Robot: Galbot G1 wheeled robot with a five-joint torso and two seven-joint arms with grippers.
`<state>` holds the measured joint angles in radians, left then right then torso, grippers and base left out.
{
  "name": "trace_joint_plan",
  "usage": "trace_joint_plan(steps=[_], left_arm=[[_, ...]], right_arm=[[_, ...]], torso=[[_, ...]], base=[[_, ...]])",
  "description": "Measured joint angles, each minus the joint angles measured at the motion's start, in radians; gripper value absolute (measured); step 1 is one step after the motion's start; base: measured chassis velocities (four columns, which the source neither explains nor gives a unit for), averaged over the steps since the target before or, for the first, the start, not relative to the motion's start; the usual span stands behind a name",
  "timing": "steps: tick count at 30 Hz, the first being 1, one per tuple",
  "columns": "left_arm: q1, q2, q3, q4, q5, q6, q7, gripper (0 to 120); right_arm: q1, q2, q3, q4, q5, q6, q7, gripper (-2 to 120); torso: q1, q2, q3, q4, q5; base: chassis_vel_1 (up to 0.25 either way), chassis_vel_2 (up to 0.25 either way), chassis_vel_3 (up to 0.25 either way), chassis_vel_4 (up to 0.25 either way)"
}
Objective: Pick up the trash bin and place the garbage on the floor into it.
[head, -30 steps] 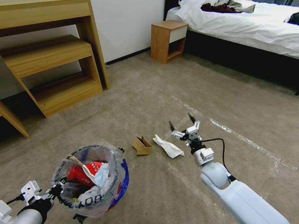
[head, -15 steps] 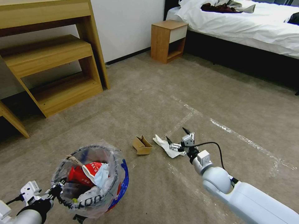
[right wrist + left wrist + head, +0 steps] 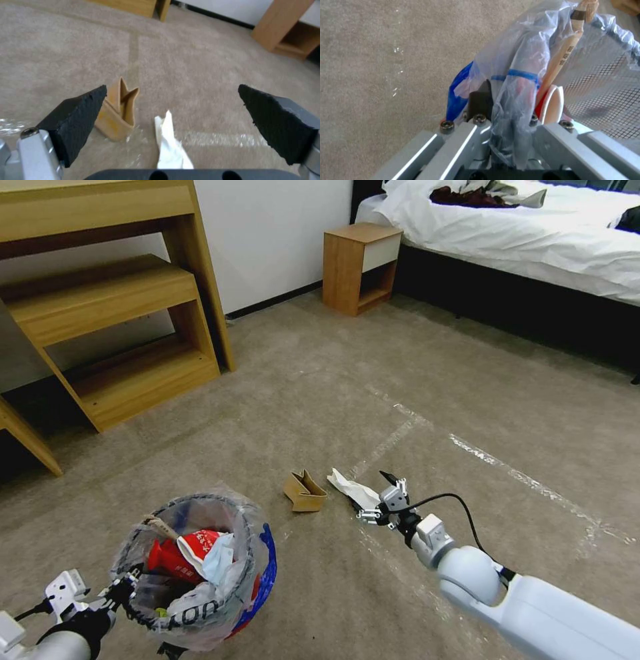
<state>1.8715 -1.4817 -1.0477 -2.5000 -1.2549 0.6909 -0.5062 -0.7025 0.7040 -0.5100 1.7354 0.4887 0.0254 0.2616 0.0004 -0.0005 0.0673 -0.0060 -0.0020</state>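
Note:
The trash bin (image 3: 200,607), lined with a clear bag with blue handles, hangs low at my near left, holding red wrappers, pale paper and a wooden stick (image 3: 566,50). My left gripper (image 3: 127,585) is shut on its rim and bag (image 3: 513,82). On the floor (image 3: 400,380) lie two pieces of garbage: a brown cardboard scrap (image 3: 305,491) (image 3: 118,112) and a crumpled white paper (image 3: 348,487) (image 3: 170,147). My right gripper (image 3: 371,490) (image 3: 173,117) is open, low over the white paper, one finger on each side of it.
A wooden desk with shelves (image 3: 113,313) stands at the far left. A wooden nightstand (image 3: 360,267) and a bed (image 3: 533,240) are at the back right. Shiny tape lines (image 3: 520,473) cross the carpet.
My right gripper has come down and back toward me, from above the tape line to just over the white paper, staying open. The bin has stayed at the same height.

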Motion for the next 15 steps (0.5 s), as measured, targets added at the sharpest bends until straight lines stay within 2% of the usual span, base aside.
trace_joint_plan(steps=[6, 9, 10, 13, 15], left_arm=[[-0.011, 0.007, 0.005, 0.0, -0.003, 0.0, -0.001, 0], [-0.013, 0.008, 0.014, 0.0, -0.001, 0.0, -0.001, 0], [-0.013, 0.008, 0.014, 0.0, -0.001, 0.0, -0.001, 0], [-0.014, 0.006, 0.013, 0.0, -0.001, 0.0, -0.001, 0], [-0.014, 0.006, 0.012, 0.0, -0.001, 0.0, -0.001, 0]], right_arm=[[0.045, 0.035, -0.017, -0.086, -0.03, 0.042, -0.006, 100], [0.021, 0.125, 0.067, -0.126, -0.101, 0.159, 0.093, 100], [0.021, 0.125, 0.067, -0.126, -0.101, 0.159, 0.093, 100], [-0.012, 0.223, 0.155, -0.116, -0.126, 0.197, 0.191, 100], [-0.021, 0.241, 0.171, -0.112, -0.137, 0.205, 0.206, 100]], torso=[[0.0, 0.0, 0.0, -0.0003, -0.0003], [0.0, 0.0, 0.0, -0.0006, 0.0002], [0.0, 0.0, 0.0, -0.0006, 0.0002], [0.0, 0.0, 0.0, 0.0001, -0.0004], [0.0, 0.0, 0.0, 0.0001, 0.0]], base=[[0.0, 0.0, 0.0, 0.0], [0.0, 0.0, 0.0, 0.0], [0.0, 0.0, 0.0, 0.0], [0.0, 0.0, 0.0, 0.0], [0.0, 0.0, 0.0, 0.0]])
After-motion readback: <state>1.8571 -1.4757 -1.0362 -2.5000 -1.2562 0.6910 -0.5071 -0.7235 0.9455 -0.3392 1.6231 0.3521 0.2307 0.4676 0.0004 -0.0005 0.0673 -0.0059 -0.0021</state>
